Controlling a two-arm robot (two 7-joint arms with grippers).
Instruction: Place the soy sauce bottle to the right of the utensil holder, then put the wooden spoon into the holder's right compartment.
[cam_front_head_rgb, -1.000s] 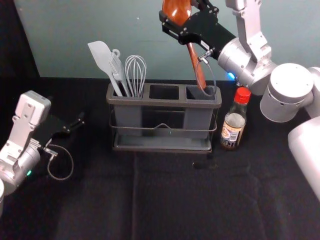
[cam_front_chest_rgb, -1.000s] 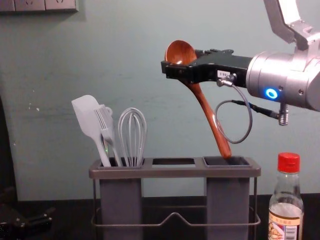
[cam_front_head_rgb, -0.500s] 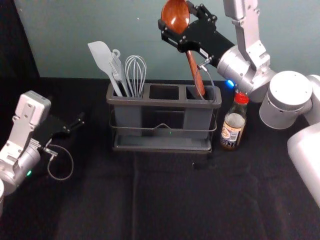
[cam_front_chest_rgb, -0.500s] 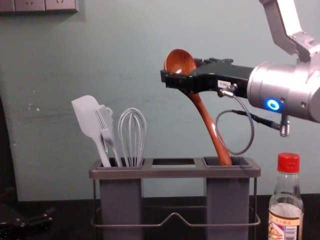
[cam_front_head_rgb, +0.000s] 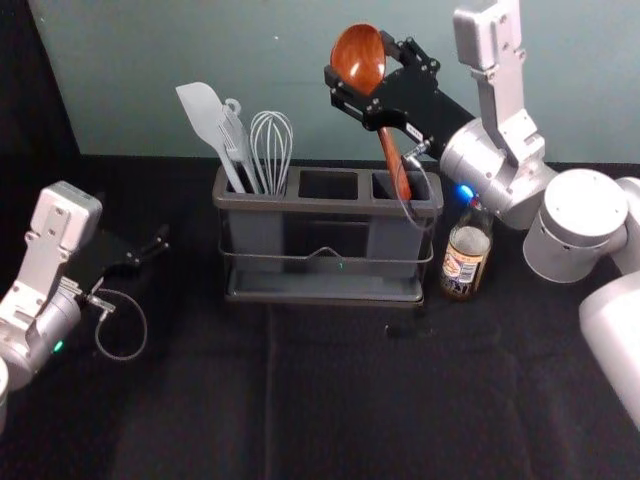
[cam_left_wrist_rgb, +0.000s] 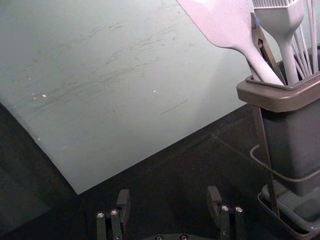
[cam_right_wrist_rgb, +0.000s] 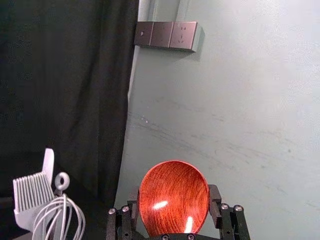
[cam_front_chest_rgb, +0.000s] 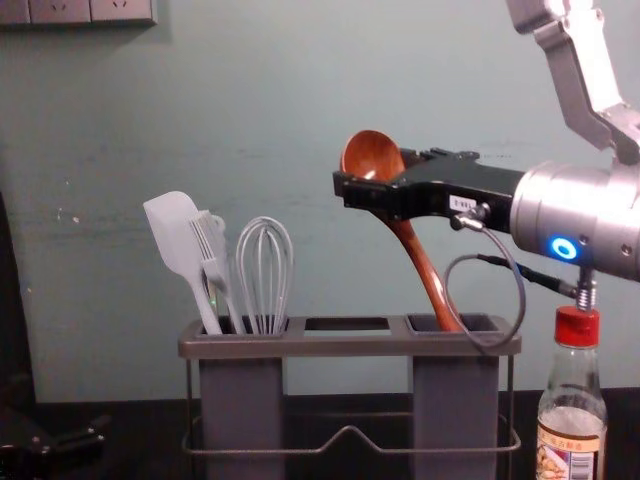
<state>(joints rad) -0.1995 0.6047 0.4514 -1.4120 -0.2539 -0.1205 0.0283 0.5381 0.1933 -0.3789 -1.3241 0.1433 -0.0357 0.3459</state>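
Observation:
My right gripper (cam_front_head_rgb: 362, 62) is above the utensil holder (cam_front_head_rgb: 330, 296), shut on the bowl of the wooden spoon (cam_front_head_rgb: 391, 152). In the right wrist view, the gripper (cam_right_wrist_rgb: 173, 200) has a finger on each side of the spoon bowl (cam_right_wrist_rgb: 173, 195). The spoon leans, and its handle end (cam_front_chest_rgb: 444, 310) dips into the holder's right compartment (cam_front_chest_rgb: 480, 323). The soy sauce bottle (cam_front_head_rgb: 466, 262) stands upright just right of the holder, its cap partly hidden by my right arm in the head view. My left gripper (cam_front_head_rgb: 140, 232) rests at the left; the left wrist view shows this gripper (cam_left_wrist_rgb: 168, 201) open and empty.
A spatula (cam_front_head_rgb: 206, 118), a brush (cam_front_chest_rgb: 212, 250) and a whisk (cam_front_head_rgb: 271, 150) stand in the holder's left compartment. A wall (cam_front_chest_rgb: 330, 60) rises behind. My right forearm reaches over the bottle in the chest view, a cable (cam_front_chest_rgb: 521, 290) hanging from its wrist.
The right gripper has lowered with the spoon, with a slight shift rightward later on, and the handle end has sunk deeper into the right compartment. Bottle, holder and left arm have kept their places.

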